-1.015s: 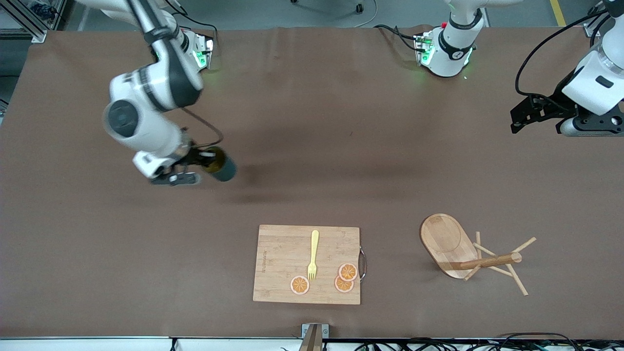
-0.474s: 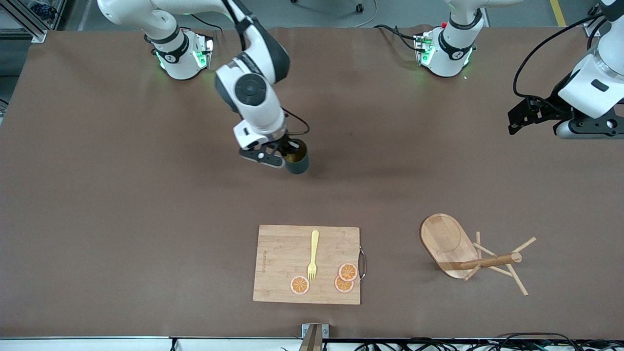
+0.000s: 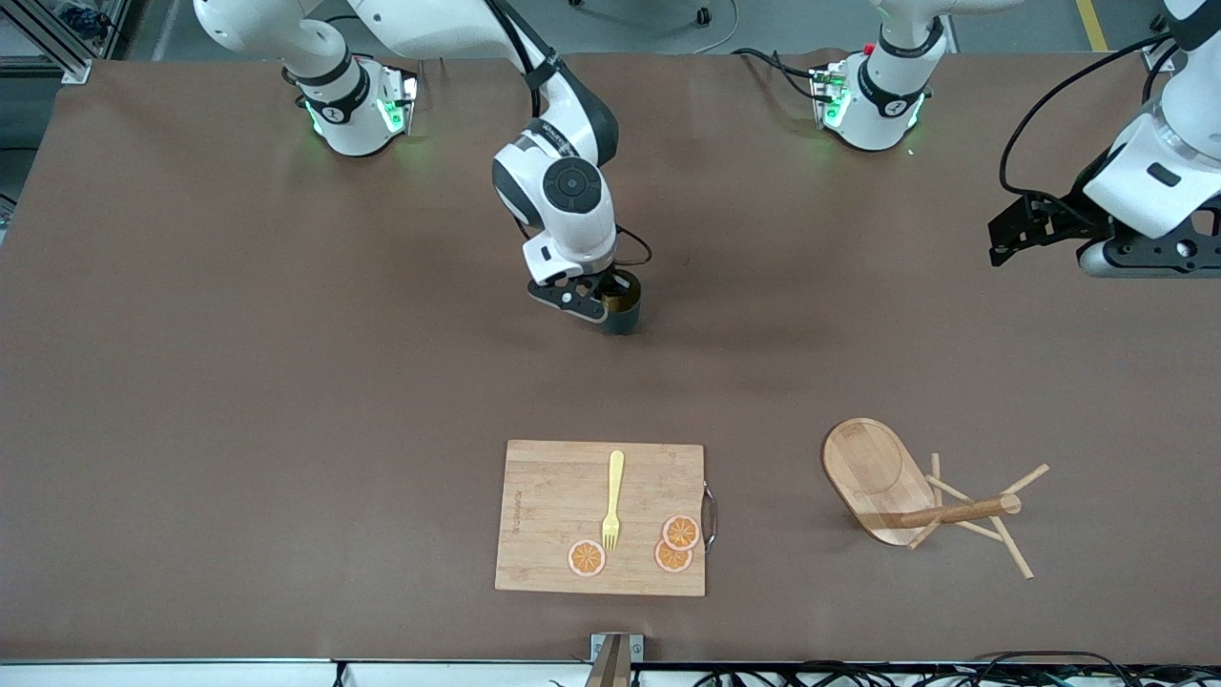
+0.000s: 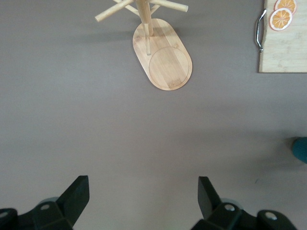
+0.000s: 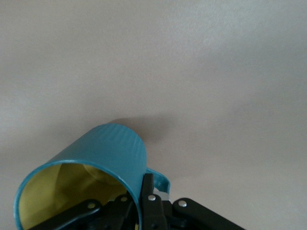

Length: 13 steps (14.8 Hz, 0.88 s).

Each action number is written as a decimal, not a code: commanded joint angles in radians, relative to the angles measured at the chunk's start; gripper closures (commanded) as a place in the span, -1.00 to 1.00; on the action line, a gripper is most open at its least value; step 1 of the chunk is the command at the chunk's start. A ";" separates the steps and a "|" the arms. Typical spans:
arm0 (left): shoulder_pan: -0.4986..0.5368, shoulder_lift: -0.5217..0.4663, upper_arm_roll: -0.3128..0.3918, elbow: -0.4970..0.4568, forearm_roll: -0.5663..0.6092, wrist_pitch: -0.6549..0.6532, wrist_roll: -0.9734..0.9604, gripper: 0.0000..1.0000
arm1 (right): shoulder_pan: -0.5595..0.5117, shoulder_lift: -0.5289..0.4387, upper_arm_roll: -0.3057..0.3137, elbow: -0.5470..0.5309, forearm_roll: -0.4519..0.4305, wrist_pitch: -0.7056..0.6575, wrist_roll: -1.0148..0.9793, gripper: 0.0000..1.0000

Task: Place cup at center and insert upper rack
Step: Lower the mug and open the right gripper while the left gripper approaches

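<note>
The cup point(image 3: 622, 310) is dark teal with a mustard-yellow inside. My right gripper point(image 3: 605, 301) is shut on its rim beside the handle and holds it over the middle of the table. In the right wrist view the cup point(image 5: 108, 158) tilts, with one finger inside and one outside the wall. The upper rack point(image 3: 916, 496), a light wooden mug tree, stands upright toward the left arm's end, nearer the front camera. It also shows in the left wrist view point(image 4: 160, 57). My left gripper point(image 3: 1021, 229) is open and empty, up over the table's edge at the left arm's end.
A wooden cutting board point(image 3: 544, 515) lies near the table's front edge, with a yellow fork point(image 3: 612, 499) and three orange slices point(image 3: 673, 544) on it. It has a metal handle point(image 3: 710, 515) on the side toward the rack.
My right gripper has carried the cup from the right arm's end toward the middle of the table and brought it lower. The left gripper has barely shifted.
</note>
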 commanded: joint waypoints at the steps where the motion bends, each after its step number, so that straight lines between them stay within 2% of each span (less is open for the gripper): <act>1: -0.020 0.034 -0.008 0.021 -0.018 -0.017 0.000 -1.00 | 0.012 0.055 -0.014 0.041 0.008 0.018 0.032 0.52; 2: -0.024 0.048 -0.014 0.020 -0.035 -0.014 -0.024 -1.00 | 0.012 0.064 -0.014 0.047 0.007 0.016 0.026 -0.49; 3: -0.029 0.055 -0.022 0.020 -0.051 -0.014 -0.059 -1.00 | 0.012 0.064 -0.014 0.050 0.004 0.016 0.023 -0.99; 5: -0.043 0.069 -0.044 0.021 -0.053 -0.008 -0.134 -1.00 | 0.006 0.058 -0.014 0.079 0.000 -0.010 0.011 -1.00; 8: -0.049 0.092 -0.074 0.021 -0.053 0.017 -0.207 -1.00 | -0.005 0.035 -0.021 0.173 0.000 -0.172 -0.067 -1.00; 13: -0.070 0.157 -0.157 0.021 -0.039 0.106 -0.373 -1.00 | -0.132 -0.144 -0.021 0.208 0.000 -0.407 -0.306 -1.00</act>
